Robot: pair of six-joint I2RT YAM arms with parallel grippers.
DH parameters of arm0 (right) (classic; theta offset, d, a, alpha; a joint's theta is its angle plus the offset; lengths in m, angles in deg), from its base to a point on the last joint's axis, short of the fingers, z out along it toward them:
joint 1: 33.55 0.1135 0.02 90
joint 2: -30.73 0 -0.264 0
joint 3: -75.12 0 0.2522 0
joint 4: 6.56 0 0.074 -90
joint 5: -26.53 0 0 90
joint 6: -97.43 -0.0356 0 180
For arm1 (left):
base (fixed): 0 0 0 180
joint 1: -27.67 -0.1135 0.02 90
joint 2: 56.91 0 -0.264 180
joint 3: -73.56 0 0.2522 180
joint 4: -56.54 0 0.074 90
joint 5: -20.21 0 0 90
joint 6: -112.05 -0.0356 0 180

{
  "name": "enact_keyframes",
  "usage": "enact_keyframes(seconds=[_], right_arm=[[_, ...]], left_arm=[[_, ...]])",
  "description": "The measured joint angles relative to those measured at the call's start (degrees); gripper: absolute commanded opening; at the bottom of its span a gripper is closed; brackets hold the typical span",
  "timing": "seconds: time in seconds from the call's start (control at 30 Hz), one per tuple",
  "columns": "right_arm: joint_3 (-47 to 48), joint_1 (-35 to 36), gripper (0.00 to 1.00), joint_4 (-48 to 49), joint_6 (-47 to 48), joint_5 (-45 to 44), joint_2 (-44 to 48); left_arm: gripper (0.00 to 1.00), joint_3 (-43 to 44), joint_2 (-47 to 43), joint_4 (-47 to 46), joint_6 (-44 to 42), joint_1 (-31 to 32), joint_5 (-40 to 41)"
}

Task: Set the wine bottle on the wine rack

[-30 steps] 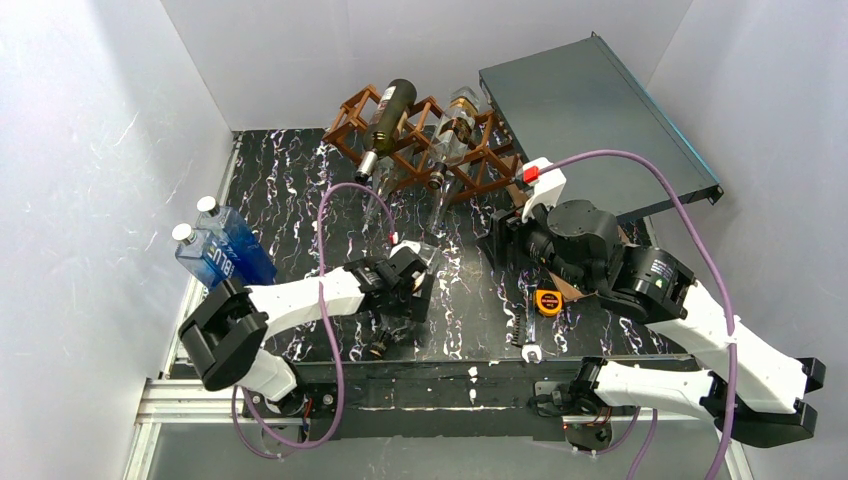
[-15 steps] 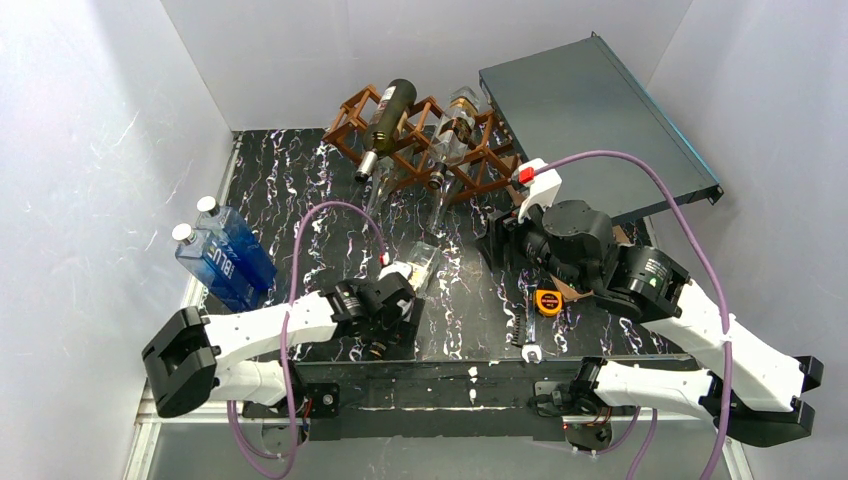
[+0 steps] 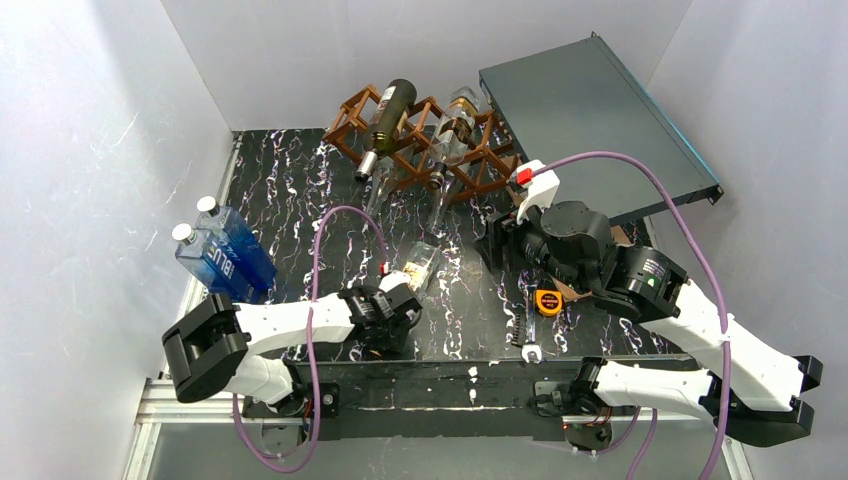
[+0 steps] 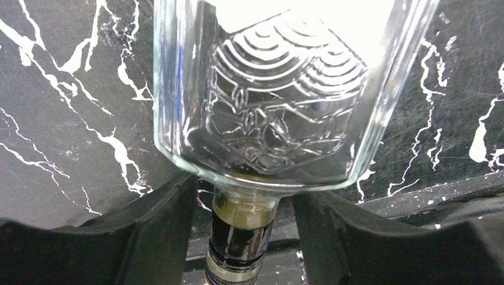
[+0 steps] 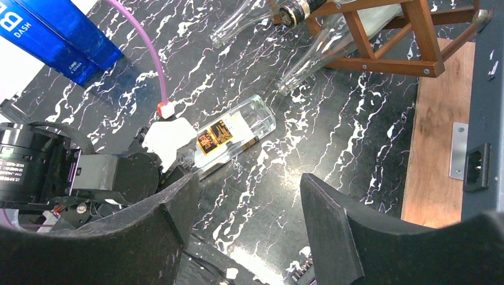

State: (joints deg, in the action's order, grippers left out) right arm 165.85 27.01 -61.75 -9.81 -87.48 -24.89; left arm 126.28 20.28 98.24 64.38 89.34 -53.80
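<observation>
The clear square glass wine bottle (image 3: 421, 262) lies on the black marbled desk (image 3: 290, 200), well apart from the reddish-brown wooden lattice wine rack (image 3: 345, 112). It is probably heavy, slick and breakable, so its neck looks the best hold. The left pincer (image 4: 246, 231) straddles that neck, fingers apart; the right pincer (image 5: 243, 219) also gapes.

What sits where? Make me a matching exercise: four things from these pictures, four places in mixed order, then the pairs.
1. clear square bottle
2. dark green bottle
3. blue bottles
4. dark grey panel

A. standing at the table's left edge
B. lying flat, neck inside the open left gripper
C. resting on the wine rack
D. back right corner

Pairs: 1-B; 2-C; 3-A; 4-D
</observation>
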Motion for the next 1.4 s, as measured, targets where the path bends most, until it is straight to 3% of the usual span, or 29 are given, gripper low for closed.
enact_keyframes(seconds=[0.17, 0.23, 0.5, 0.77, 1.13, 1.4], right_arm=[[0.0, 0.0, 0.73, 0.0, 0.0, 0.2, 0.0], [0.0, 0.0, 0.73, 0.0, 0.0, 0.2, 0.0], [0.0, 0.0, 0.74, 0.0, 0.0, 0.2, -0.3], [0.0, 0.0, 0.74, 0.0, 0.0, 0.2, -0.5], [0.0, 0.0, 0.74, 0.0, 0.0, 0.1, -0.5], [0.0, 0.0, 0.74, 0.0, 0.0, 0.2, -0.5]], left_arm=[[0.10, 0.0, 0.2, -1.3, -0.6, 0.0, 0.7], [0.00, -0.3, -0.1, -1.8, 0.7, 0.5, 1.5], [0.00, -2.9, -10.4, 0.7, 1.0, -1.8, -2.2], [0.00, -3.0, -23.1, -0.1, 0.5, -11.8, -12.8], [0.00, -3.0, -26.7, -0.8, 4.2, -20.5, -25.7], [0.00, -3.0, -33.3, 0.0, 7.3, -20.9, -25.7]])
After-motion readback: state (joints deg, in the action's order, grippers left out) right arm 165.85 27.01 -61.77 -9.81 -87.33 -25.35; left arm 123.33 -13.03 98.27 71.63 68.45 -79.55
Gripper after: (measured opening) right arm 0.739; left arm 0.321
